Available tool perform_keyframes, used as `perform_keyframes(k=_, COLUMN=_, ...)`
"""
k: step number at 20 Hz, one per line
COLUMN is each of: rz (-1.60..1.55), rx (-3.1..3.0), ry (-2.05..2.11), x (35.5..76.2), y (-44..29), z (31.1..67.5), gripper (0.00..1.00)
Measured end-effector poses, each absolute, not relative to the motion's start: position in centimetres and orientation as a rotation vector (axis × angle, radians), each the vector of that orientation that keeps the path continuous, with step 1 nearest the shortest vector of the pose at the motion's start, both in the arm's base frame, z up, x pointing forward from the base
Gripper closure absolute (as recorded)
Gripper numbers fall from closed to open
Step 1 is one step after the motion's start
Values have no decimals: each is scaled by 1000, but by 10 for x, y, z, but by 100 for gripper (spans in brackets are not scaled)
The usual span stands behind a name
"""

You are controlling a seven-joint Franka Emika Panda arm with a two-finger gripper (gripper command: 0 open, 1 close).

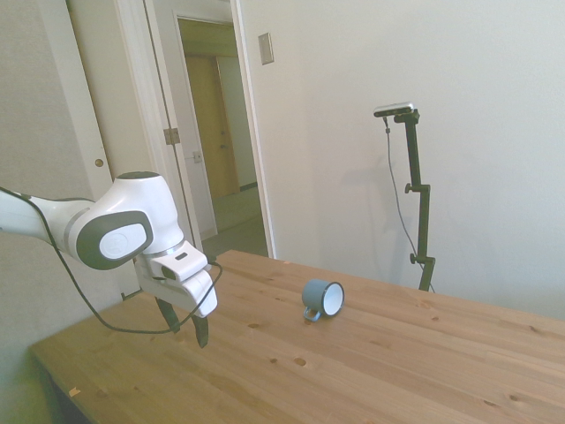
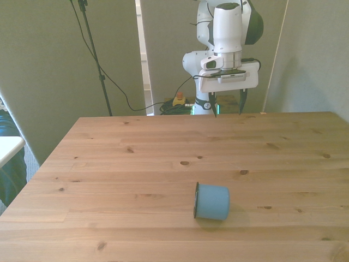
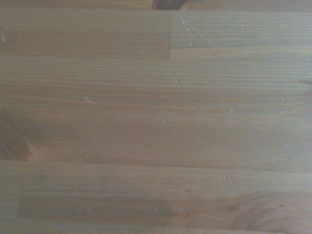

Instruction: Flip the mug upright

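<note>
Blue enamel mug (image 2: 211,201) on its side: likely light, stiff, slick; best pinched at rim. Gripper (image 2: 228,109) spread wide, empty.

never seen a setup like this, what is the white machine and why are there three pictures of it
The white machine is a robot arm, ending in a two-finger pincer. All three pictures show one moment. One camera stands off to the side, one faces the robot across the wooden table, and one rides on the wrist and sees only bare wood. On the table lies a small blue mug, tipped on its side, handle against the wood in the side view. The pincer is open, holds nothing, and hangs well away from the mug.
</note>
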State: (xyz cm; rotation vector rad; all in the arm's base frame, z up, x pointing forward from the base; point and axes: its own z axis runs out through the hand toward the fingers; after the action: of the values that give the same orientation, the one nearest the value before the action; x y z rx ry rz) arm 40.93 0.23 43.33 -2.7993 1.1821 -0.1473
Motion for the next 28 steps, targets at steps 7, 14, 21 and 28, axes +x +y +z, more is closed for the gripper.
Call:
perform_keyframes(k=7, rz=-254, rx=-2655, ry=1295, x=462, y=-49, z=484, gripper=0)
perform_keyframes(k=14, rz=-219, rx=-2532, ry=1227, x=534, y=-116, z=532, gripper=0)
perform_keyframes(k=21, rz=-220, rx=-2372, ry=1289, x=590, y=-180, z=513, gripper=0)
perform_keyframes(k=28, rz=-184, rx=-2269, ry=1297, x=644, y=-259, z=496, gripper=0)
